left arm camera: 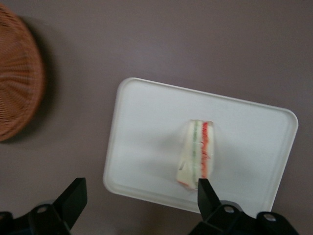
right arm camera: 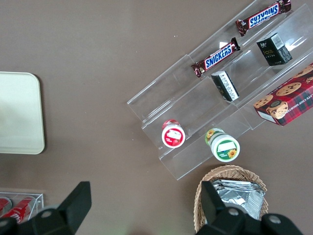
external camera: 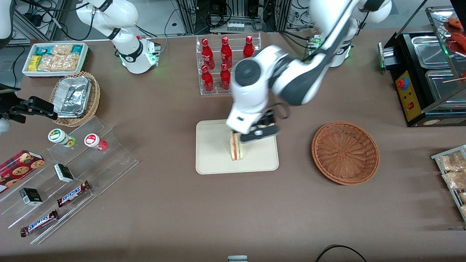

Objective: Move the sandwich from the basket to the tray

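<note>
We see a plain brown counter (external camera: 182, 218), evenly lit, beneath the claw (external camera: 252, 136). Farther from the camera, cables (external camera: 255, 23) lie on grey floor (external camera: 160, 12).

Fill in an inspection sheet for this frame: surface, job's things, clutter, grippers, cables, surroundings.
Surface: brown table, nothing spilled.
Job's things: sandwich stands on edge on the tray; basket holds nothing, toward the working arm's end.
Clutter: red bottles in a clear rack; Snickers bars, small jars and cookie box on clear steps; foil trays in a lighter wicker basket.
Grippers: gripper above the tray, fingers open, apart from the sandwich.
Cables: black loop at the table edge nearest the camera.
Surroundings: black warmer machine with steel pans.
</note>
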Robot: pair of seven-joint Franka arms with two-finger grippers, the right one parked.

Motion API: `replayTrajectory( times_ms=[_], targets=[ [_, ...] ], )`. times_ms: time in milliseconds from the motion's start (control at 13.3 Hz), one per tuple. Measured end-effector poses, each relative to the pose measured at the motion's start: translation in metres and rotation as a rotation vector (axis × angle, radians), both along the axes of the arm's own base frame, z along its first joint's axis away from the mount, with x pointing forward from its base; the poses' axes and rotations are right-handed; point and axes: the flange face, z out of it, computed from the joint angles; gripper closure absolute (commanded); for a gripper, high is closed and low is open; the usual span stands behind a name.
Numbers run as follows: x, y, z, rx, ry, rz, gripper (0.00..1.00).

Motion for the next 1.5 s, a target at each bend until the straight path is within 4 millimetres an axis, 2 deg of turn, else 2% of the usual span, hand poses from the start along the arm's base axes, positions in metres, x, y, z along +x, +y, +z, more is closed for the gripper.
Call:
replayTrajectory(
  times_ms=[150,450,600,825,1050,1125,1275,1500],
  targets=[
    [0.006,0.048,0.039,0.025,0.038,0.03,0.0],
    [0.018,0.134,0.088,0.017,0.104,0.004,0.0],
    [0.022,0.181,0.109,0.008,0.13,-0.03,0.0],
    [0.025,0.263,0.136,-0.029,0.151,-0.083,0.0],
    [0.019,0.333,0.152,-0.066,0.171,-0.136,0.0],
    [0.017,0.349,0.154,-0.073,0.177,-0.158,0.0],
    [0.013,0.365,0.156,-0.08,0.181,-0.189,0.0],
    [0.003,0.363,0.157,-0.079,0.188,-0.234,0.0]
  ],
)
